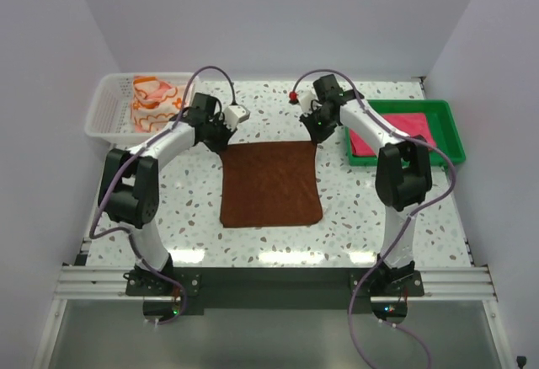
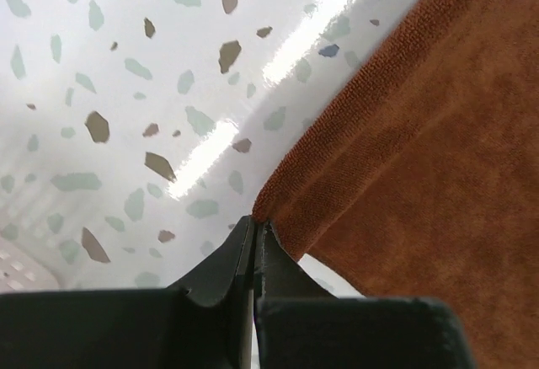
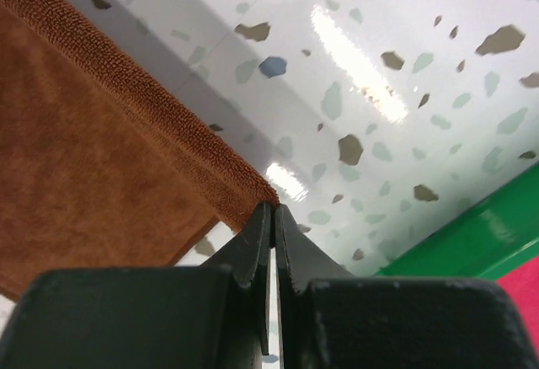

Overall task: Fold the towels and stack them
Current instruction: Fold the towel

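A dark brown towel lies spread flat on the speckled table between the two arms. My left gripper is shut on its far left corner, and that corner is raised a little off the table. My right gripper is shut on the far right corner, also slightly lifted. A white and orange patterned towel sits in the white mesh basket at the back left. A hot pink towel lies in the green tray at the right.
The white basket stands behind my left arm and the green tray lies just right of my right gripper. A small red-topped object sits on the right wrist.
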Controlling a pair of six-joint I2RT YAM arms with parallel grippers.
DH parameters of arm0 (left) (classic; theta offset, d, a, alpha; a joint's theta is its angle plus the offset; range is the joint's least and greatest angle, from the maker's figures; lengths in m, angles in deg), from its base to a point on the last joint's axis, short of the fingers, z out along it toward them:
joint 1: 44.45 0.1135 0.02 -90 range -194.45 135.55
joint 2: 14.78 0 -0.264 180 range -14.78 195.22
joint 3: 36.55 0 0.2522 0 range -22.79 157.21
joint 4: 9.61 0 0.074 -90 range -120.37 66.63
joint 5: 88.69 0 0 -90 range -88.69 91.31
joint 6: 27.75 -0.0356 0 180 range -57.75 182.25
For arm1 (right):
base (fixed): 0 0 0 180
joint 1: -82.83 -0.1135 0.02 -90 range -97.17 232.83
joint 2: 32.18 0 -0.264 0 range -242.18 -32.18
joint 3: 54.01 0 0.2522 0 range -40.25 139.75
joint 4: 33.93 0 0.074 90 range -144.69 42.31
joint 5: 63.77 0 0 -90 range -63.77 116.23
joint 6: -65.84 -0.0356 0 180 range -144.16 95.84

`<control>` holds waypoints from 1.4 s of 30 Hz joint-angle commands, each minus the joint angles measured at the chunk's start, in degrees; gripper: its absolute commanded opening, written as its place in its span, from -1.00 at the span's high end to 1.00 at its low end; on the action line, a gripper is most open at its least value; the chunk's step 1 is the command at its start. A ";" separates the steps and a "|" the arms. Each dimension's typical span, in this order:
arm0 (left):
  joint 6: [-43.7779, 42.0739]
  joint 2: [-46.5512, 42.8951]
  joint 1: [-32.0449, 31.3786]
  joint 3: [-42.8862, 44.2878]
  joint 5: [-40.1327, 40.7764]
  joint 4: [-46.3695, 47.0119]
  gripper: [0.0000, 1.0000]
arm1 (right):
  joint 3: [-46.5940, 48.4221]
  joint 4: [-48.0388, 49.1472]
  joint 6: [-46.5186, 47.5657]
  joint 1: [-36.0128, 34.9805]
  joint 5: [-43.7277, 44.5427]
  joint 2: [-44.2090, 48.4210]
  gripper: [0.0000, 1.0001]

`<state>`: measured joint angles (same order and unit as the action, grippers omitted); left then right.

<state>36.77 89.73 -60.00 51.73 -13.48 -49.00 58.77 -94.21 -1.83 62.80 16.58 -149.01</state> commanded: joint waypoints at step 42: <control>38.83 -23.12 -11.25 -21.35 15.05 -12.16 1.00 | -38.73 3.20 -27.95 -7.13 5.25 29.73 1.00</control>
<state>75.00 66.78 -71.24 28.56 -0.17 -58.29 20.26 -88.04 -28.72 55.48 18.15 -119.18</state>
